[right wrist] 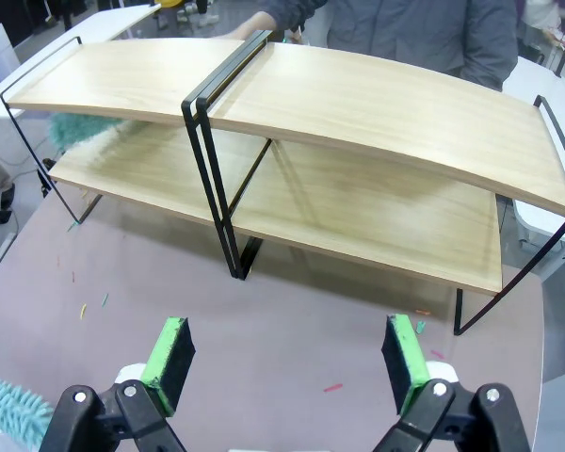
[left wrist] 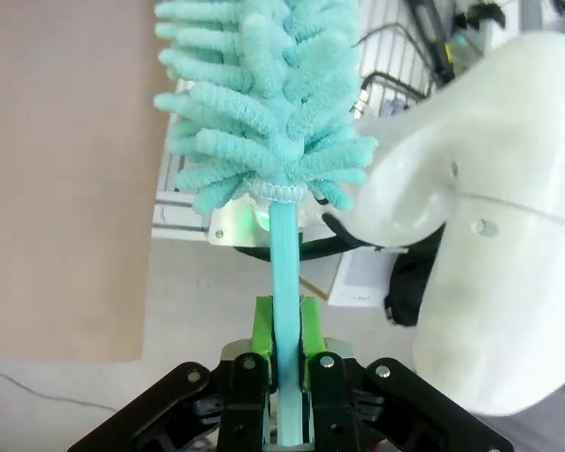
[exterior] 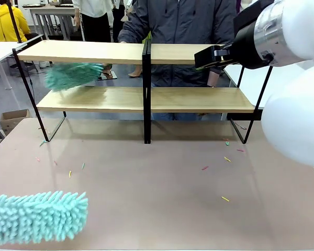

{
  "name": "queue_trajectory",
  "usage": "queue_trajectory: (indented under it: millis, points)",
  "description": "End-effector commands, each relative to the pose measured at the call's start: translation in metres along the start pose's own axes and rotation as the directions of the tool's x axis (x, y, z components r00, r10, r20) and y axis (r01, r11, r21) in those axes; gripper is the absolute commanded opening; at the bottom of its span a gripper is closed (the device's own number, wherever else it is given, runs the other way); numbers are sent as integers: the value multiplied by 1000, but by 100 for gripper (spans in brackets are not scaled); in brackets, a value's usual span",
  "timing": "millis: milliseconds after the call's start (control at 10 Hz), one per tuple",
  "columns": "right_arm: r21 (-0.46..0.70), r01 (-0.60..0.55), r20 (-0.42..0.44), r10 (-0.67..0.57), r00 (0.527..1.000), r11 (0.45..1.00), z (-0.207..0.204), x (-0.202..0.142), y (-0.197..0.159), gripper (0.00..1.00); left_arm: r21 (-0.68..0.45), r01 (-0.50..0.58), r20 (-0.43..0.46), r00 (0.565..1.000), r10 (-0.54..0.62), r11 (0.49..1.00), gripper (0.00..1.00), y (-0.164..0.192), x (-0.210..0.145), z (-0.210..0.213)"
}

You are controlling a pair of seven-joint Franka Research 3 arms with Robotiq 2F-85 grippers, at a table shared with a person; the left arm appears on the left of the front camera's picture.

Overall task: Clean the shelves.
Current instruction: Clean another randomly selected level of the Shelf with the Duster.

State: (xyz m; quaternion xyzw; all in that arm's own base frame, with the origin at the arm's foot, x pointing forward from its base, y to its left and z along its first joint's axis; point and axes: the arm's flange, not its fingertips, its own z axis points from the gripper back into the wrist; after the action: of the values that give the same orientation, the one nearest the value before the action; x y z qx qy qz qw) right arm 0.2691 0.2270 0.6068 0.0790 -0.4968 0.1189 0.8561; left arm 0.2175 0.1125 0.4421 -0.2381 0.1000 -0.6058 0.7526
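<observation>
Our left tool (left wrist: 284, 377) was clamped on the thin handle of a soft, light duster (exterior: 36, 217), low at the near left of the table (exterior: 162, 204). Our right tool (right wrist: 292, 367) stood apart, empty, facing the shelves (exterior: 146, 99) at the far edge. A second duster (exterior: 73, 76) moved blurred above the lower left board. We judged the stiff frame's central upright the main snag; the table in front lay open.

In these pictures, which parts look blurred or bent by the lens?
Front view: the teal fluffy duster moving between the light wood shelves is smeared by motion, while the shelves are sharp. Right wrist view: the wide lens bows the shelf boards into curves. Left wrist view: the other teal chenille duster, clamped in the left hand, is sharp.
</observation>
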Motion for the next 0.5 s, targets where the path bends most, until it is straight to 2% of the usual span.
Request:
queue_trajectory:
  millis: [0, 100, 200, 300, 400]
  points:
    - [0, 1, 1, -1, 1000, 1000, 0, 1, 0, 100, -74, 226, 71, 973, -221, 971, 13, 0, -15, 22]
    - [0, 1, 1, -1, 1000, 1000, 0, 1, 0, 100, -76, 199, 267, 948, -172, 977, 13, 0, -27, 37]
    - [0, 1, 1, -1, 1000, 1000, 0, 1, 0, 100, 3, 32, 519, 854, -29, 999, 13, -5, -48, 55]
    - [0, 1, 1, -1, 1000, 1000, 0, 1, 0, 100, 49, -51, 660, 751, 6, 998, 13, -13, -73, 70]
    - [0, 1, 1, -1, 1000, 1000, 0, 1, 0, 100, 91, -121, 764, 646, 9, 989, 13, -21, -98, 87]
